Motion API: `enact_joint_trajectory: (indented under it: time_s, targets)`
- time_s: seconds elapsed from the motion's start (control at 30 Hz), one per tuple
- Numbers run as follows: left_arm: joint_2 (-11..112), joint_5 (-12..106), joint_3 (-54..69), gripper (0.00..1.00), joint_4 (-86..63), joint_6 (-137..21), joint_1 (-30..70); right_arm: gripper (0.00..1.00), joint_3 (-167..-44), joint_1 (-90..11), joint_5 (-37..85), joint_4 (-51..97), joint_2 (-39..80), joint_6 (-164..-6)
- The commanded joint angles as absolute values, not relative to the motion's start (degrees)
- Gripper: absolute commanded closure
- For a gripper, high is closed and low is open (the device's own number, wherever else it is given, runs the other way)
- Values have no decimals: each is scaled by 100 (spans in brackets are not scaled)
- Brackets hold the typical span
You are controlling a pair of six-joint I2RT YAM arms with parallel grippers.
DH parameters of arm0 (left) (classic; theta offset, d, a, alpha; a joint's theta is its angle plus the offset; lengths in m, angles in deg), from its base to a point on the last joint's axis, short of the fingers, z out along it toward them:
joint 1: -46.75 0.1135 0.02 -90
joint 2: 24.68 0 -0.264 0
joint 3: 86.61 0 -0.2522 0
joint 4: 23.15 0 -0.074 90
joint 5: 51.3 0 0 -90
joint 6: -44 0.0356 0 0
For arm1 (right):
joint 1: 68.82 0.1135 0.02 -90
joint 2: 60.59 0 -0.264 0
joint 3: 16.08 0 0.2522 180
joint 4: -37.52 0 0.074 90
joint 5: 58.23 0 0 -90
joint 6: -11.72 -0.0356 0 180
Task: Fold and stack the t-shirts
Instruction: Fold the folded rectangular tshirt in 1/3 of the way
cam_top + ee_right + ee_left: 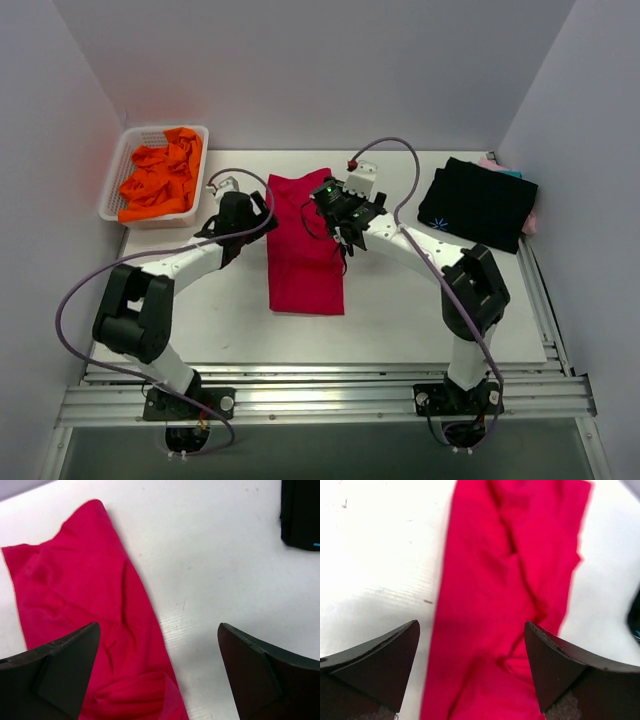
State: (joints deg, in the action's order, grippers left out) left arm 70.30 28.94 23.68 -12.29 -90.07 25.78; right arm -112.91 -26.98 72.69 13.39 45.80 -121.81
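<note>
2 arms reach over a white table (400, 320). The crimson t-shirt (303, 250), folded into a long strip, lies flat at centre. The black t-shirt (478, 203) sits folded at far right, over pink (530, 222) and teal (508, 172) edges. A white basket (115, 190) at far left holds orange cloth (160, 178). The left gripper (262, 210) and right gripper (335, 215) hover at the strip's far end, jaws spread, holding nothing

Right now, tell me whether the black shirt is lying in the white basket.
No, the black shirt lies folded at the far right, while the basket at the far left holds only orange cloth.
</note>
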Motion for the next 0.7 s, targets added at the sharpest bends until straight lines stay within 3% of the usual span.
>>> enact_joint_trajectory:
  time_s: [0.0, 0.27, 0.43, 0.67]
  targets:
    - [5963, 2808, 2161, 6, -641, -8862, 2391, 0, -11089, -2575, 7677, 1039, 3716, -11915]
    - [4643, 2104, 4145, 6, -421, -9618, 705, 1, -8155, -1882, 6991, 2217, 1898, -12389]
    - [4037, 1779, 5070, 6, -430, -10039, 210, 1, -6609, -1530, 6693, 2822, 1096, -12811]
    - [3692, 1655, 5642, 6, -421, -10110, 183, 2, -5911, -1407, 6402, 3492, 1059, -13058]
